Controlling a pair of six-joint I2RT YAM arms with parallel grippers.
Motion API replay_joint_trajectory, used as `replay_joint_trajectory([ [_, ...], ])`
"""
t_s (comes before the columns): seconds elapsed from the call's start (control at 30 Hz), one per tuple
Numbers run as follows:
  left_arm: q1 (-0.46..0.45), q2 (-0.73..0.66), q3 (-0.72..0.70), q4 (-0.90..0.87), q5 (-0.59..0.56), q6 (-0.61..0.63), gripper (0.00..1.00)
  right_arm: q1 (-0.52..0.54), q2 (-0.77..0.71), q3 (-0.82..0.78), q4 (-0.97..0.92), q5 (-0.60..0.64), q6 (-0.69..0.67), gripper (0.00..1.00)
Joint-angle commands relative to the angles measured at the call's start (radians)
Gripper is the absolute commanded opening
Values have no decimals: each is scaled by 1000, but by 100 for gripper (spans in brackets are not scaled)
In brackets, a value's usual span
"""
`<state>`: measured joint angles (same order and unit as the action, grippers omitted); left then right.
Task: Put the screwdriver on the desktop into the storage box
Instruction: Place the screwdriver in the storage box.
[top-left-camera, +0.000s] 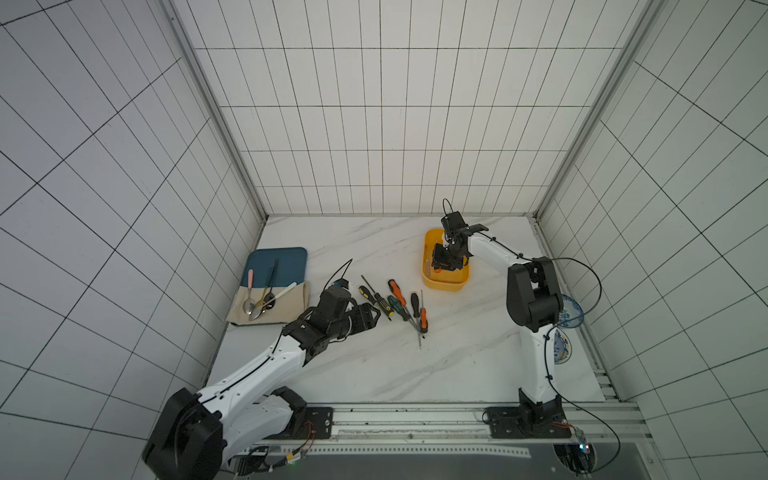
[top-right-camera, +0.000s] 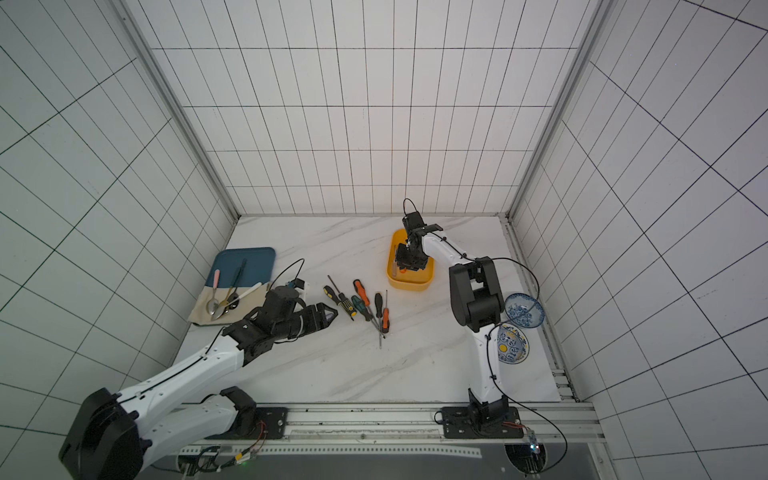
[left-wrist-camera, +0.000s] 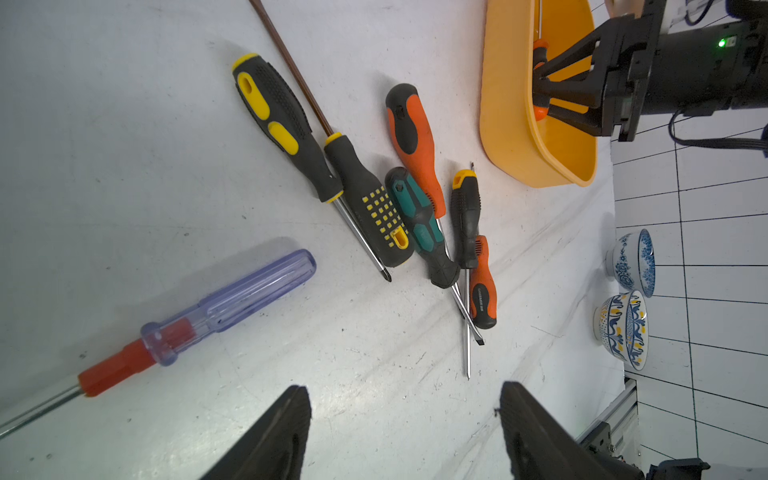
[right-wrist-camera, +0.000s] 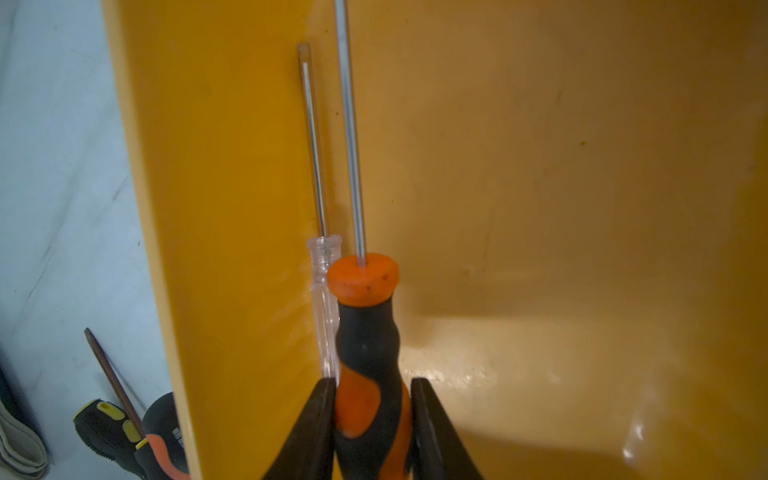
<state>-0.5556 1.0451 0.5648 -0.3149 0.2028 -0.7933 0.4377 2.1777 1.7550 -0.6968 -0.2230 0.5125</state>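
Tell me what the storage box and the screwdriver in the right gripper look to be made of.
The storage box: yellow-orange plastic, probably moulded; glossy highlights, rounded corners. The screwdriver held in the right gripper: handle of orange plastic with a matte black, likely rubbery, grip; shaft bright bare metal, shiny silver, probably steel.

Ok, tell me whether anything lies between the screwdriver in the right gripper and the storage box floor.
Nothing visible does. The right gripper holds the orange-and-black screwdriver low inside the storage box; a clear-handled screwdriver lies just beside it, along the wall.
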Motion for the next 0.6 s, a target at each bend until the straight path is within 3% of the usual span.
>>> replay_joint_trajectory([
  [0.0,-4,3,11,-3,-6,3,76,-4,26,47,-10,-16,6,23],
  [0.57,-4,9,7,-3,-14,2,76,19,48,72,-17,-32,11,38],
])
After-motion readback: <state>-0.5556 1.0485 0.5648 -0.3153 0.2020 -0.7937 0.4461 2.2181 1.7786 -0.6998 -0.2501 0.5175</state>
